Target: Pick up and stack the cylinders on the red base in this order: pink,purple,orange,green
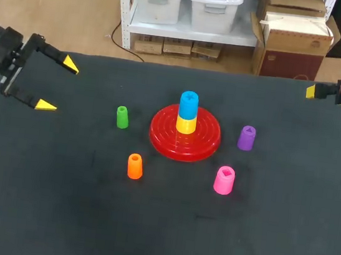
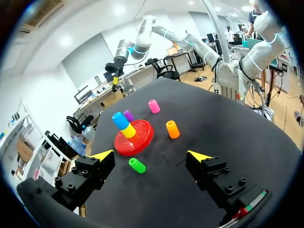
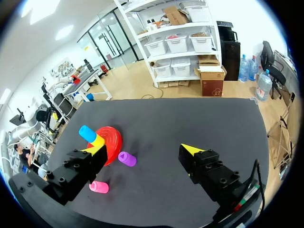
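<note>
The red base [image 1: 163, 138] sits mid-table with a yellow cylinder [image 1: 186, 124] and a blue cylinder [image 1: 188, 105] stacked on its peg. Around it stand the green cylinder [image 1: 122, 117], orange cylinder [image 1: 134, 165], pink cylinder [image 1: 224, 180] and purple cylinder [image 1: 246, 137]. My left gripper [image 1: 58, 85] hovers open at the far left edge, well away from them. My right gripper [image 1: 313, 91] is at the far right rear edge. In the left wrist view the open left gripper [image 2: 152, 155] has the green cylinder [image 2: 137, 165] nearest. The right gripper [image 3: 142, 149] is open, with the purple cylinder [image 3: 127, 158] and pink cylinder [image 3: 99, 187] ahead.
The black table [image 1: 269, 241] has bare cloth in front of the cylinders and along both sides. Its rear edge runs just behind the base.
</note>
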Action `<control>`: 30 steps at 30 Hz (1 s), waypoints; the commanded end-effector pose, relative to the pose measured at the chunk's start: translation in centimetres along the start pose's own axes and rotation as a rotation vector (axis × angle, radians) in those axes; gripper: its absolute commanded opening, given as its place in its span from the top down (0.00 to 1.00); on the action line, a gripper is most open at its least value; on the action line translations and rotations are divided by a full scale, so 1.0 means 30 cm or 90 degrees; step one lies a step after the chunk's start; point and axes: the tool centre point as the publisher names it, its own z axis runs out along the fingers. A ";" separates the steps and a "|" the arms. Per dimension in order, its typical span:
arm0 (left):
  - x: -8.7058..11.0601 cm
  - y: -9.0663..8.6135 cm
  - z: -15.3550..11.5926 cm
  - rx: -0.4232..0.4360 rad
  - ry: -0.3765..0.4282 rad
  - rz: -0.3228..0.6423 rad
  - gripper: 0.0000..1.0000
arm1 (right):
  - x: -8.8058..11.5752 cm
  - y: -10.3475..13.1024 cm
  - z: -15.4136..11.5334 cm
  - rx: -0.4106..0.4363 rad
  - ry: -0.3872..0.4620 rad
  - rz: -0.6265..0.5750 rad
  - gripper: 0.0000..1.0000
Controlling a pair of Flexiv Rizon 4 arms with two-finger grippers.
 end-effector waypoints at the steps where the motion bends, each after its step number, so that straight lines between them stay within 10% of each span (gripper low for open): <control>1: 0.003 0.000 0.000 0.000 -0.001 0.002 0.00 | 0.000 0.000 0.000 0.000 0.000 0.000 0.00; 12: 0.011 0.034 0.081 -0.009 0.007 -0.157 0.00 | 0.000 0.000 0.000 0.000 0.000 0.000 0.00; 30: 0.045 0.002 0.105 -0.014 0.033 -0.198 0.00 | 0.000 0.000 0.000 0.000 0.000 0.000 0.00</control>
